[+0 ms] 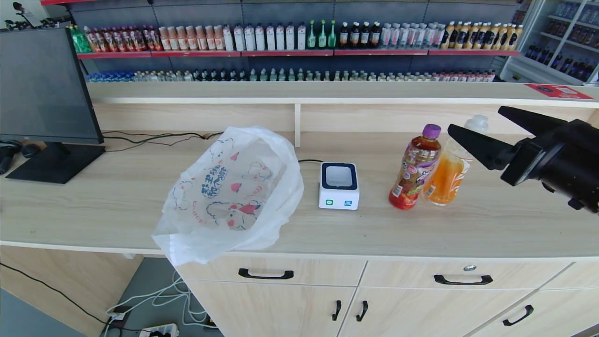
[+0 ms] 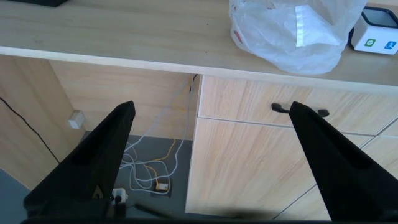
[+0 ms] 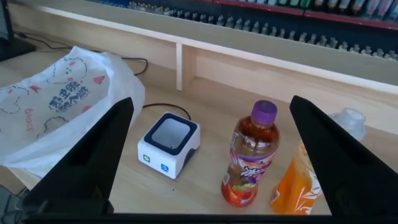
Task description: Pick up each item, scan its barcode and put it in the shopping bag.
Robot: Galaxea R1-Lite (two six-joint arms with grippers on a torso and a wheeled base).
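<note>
counter [image 1: 468,224]: shopping bag [image 1: 229,192] left of scanner [image 1: 339,185] | two bottles [image 1: 415,171] right of scanner, touching | monitor [image 1: 44,84] far left

Shopping bag [image 1: 234,187], scanner [image 1: 339,185] in all views

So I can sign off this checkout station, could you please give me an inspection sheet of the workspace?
Surface: pale wooden counter, no spills seen.
Job's things: shopping bag slumped left of the scanner, overhanging the front edge; purple-capped bottle and orange bottle side by side right of it.
Clutter: monitor at the left end.
Pincers: right pincer open, empty, beside the bottles; left pincer open, low before the cabinet.
Cables: scanner lead runs behind the bag; floor cables below.
Surroundings: drink shelves behind.
</note>
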